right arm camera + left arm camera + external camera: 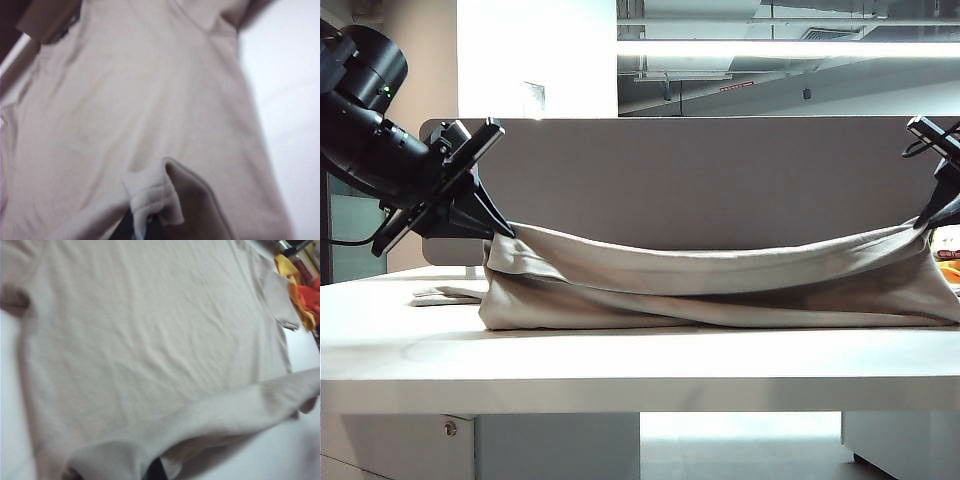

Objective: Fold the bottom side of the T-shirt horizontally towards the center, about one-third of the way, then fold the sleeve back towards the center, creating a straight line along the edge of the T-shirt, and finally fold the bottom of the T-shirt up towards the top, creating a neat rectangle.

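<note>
Both grippers, left [503, 229] and right [923, 222], jaws clamping soft beige T-shirt [720, 285] edge aloft.

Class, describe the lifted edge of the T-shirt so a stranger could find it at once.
On the white table lies a beige T-shirt. Its lifted edge sags between the left gripper and right gripper, both shut on it; the rest lies flat.

The T-shirt [720, 285] is soft matt cotton-like cloth, finely creased (blurred in both wrist views). The table [620, 365] has a smooth, pale, low-sheen top. The left gripper [498, 228] and right gripper [923, 222], each clamped onto cloth, are matt black, apparently plastic.
</note>
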`<action>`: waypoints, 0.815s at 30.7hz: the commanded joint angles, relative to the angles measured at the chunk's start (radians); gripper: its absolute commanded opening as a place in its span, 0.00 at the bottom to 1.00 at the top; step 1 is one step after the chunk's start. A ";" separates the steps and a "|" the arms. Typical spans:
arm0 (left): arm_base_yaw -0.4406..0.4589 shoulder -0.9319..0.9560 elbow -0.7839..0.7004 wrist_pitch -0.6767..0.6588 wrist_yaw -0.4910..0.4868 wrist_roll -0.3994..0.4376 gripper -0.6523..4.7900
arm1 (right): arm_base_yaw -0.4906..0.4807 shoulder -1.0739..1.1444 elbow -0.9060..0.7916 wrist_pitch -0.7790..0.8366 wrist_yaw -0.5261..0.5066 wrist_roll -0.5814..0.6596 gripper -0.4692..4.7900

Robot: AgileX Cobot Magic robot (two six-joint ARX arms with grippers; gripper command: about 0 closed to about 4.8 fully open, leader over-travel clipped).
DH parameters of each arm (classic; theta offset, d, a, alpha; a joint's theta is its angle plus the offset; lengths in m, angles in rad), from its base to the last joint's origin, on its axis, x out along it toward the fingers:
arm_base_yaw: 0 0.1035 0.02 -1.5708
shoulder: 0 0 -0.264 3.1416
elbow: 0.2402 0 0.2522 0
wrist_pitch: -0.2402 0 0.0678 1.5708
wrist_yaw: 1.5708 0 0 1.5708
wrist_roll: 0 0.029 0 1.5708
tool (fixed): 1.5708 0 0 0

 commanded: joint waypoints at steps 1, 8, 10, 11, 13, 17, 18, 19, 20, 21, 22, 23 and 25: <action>0.000 0.019 0.009 0.023 -0.023 0.024 0.11 | 0.000 0.008 0.027 0.047 0.005 -0.004 0.08; 0.000 0.084 0.027 0.026 -0.043 0.045 0.11 | -0.006 0.048 0.092 0.054 0.028 -0.011 0.08; 0.000 0.109 0.047 0.025 -0.040 0.044 0.11 | -0.006 0.056 0.105 0.060 0.032 -0.023 0.08; 0.000 0.120 0.057 0.024 -0.039 0.044 0.11 | -0.006 0.058 0.106 0.064 0.033 -0.023 0.08; 0.000 0.137 0.079 0.024 -0.039 0.044 0.11 | -0.006 0.064 0.106 0.075 0.046 -0.023 0.08; 0.000 0.150 0.130 0.024 -0.043 0.053 0.16 | -0.006 0.071 0.106 0.085 0.051 -0.060 0.15; 0.001 0.150 0.144 0.024 -0.043 0.067 0.22 | -0.006 0.072 0.106 0.086 0.051 -0.074 0.24; 0.002 0.150 0.156 0.024 -0.045 0.074 0.30 | -0.006 0.074 0.106 0.086 0.051 -0.080 0.33; 0.002 0.150 0.172 0.024 -0.048 0.082 0.41 | -0.006 0.076 0.106 0.086 0.051 -0.083 0.44; 0.002 0.150 0.184 0.024 -0.048 0.092 0.49 | -0.006 0.077 0.106 0.085 0.051 -0.086 0.58; 0.002 0.150 0.194 0.023 -0.050 0.095 0.56 | -0.006 0.080 0.106 0.089 0.051 -0.092 0.66; 0.002 0.150 0.204 0.023 -0.050 0.095 0.65 | -0.006 0.081 0.106 0.090 0.051 -0.098 0.73; 0.002 0.150 0.211 0.023 -0.050 0.095 0.76 | -0.005 0.082 0.106 0.093 0.051 -0.110 0.85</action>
